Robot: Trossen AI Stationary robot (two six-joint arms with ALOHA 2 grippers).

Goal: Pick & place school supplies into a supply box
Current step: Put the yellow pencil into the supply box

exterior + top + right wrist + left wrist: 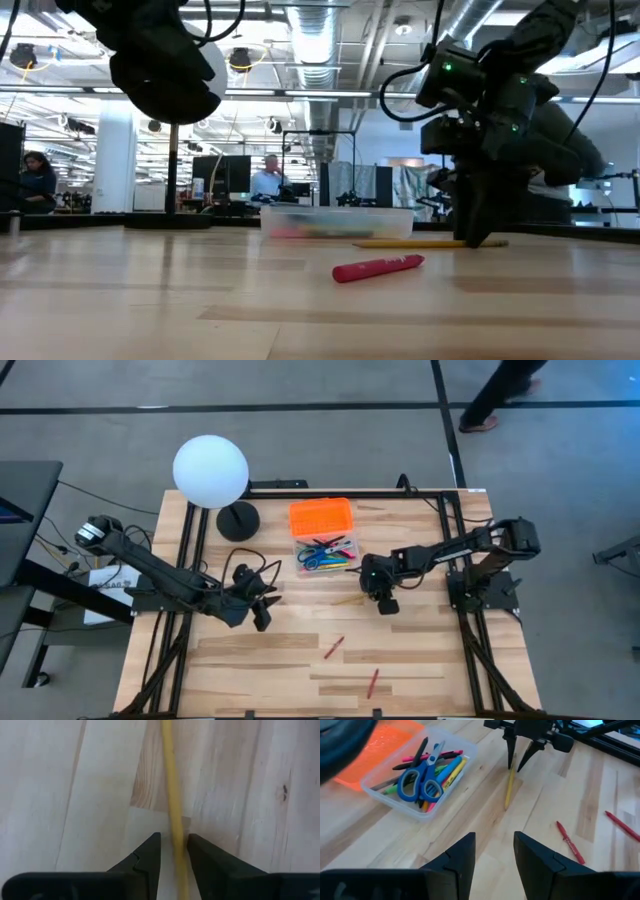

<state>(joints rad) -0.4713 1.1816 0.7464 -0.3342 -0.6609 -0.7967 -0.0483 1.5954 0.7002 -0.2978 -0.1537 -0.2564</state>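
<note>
Left pincer (262,622): lower left of centre in the high view, above bare wood, fingers apart and holding nothing; well apart from the supplies.
Globe lamp (210,471): upper left of the high view, a smooth white ball on a round black foot.
Desk (420,670): pale wooden planks with a visible grain, edged by a black frame.
Orange lid (321,517): top centre of the high view, bright ribbed plastic, lying just behind the box.
Supply box (380,796): clear plastic, rectangular, open; in it lie blue-handled scissors (418,781) on top of pink, black, blue, yellow and green pens.
Red pens: one (334,647) lies below centre in the high view, another (373,681) nearer the bottom edge, both loose on the wood.
Yellow pencil (172,815): thin and straight, flat on the wood in front of the box.
Right pincer (387,605): right of centre in the high view, tips down at the wood, its fingers set on either side of the pencil's end, close against it.
</note>
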